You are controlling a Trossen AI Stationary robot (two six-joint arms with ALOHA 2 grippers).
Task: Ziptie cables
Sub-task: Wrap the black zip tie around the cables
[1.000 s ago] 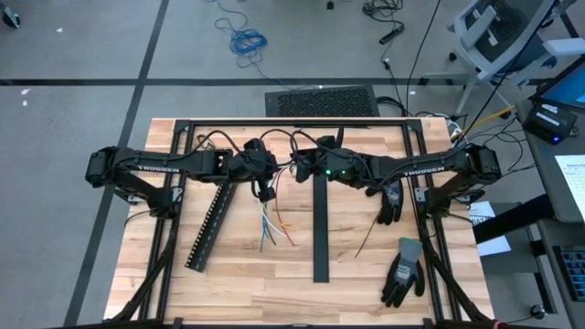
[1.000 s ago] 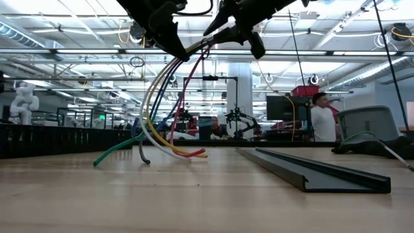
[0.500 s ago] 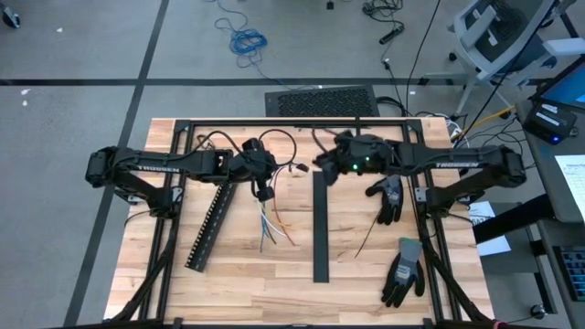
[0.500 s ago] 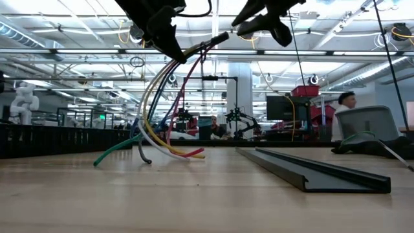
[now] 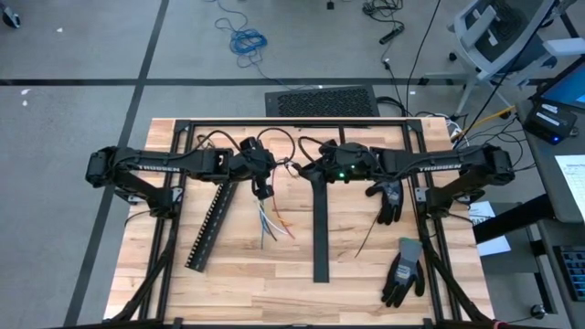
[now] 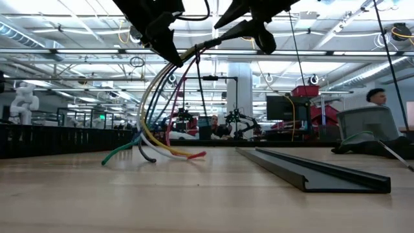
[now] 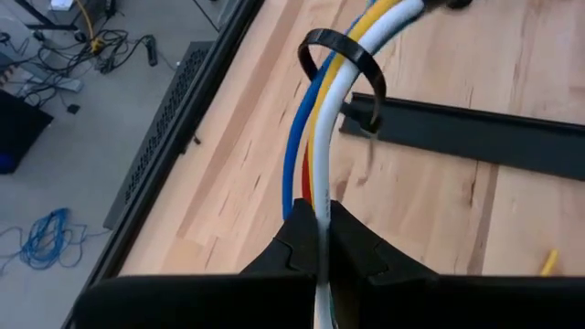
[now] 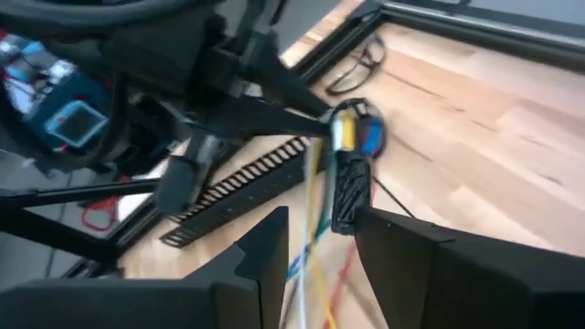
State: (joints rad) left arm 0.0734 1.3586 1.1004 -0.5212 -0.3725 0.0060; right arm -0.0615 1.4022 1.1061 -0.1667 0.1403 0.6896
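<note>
A: Item, high view: overhead, facing straight down, far enough to take in the whole table point(image 5: 228, 274).

B: Item, low view: at tabletop height, level, facing the room; shares the cables point(image 6: 155, 110), which hang at 10 o'clock.

A: Items, wrist views: each close over its own fingers, the left above the cables point(image 7: 320, 137), the right facing their black tip point(image 8: 352, 187).

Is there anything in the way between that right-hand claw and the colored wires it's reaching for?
Nothing visible. The left tool is shut on the wires, holding them up off the table. The right tool is open and faces the bundle's black tip, with only open air between its fingers and the tip.
</note>
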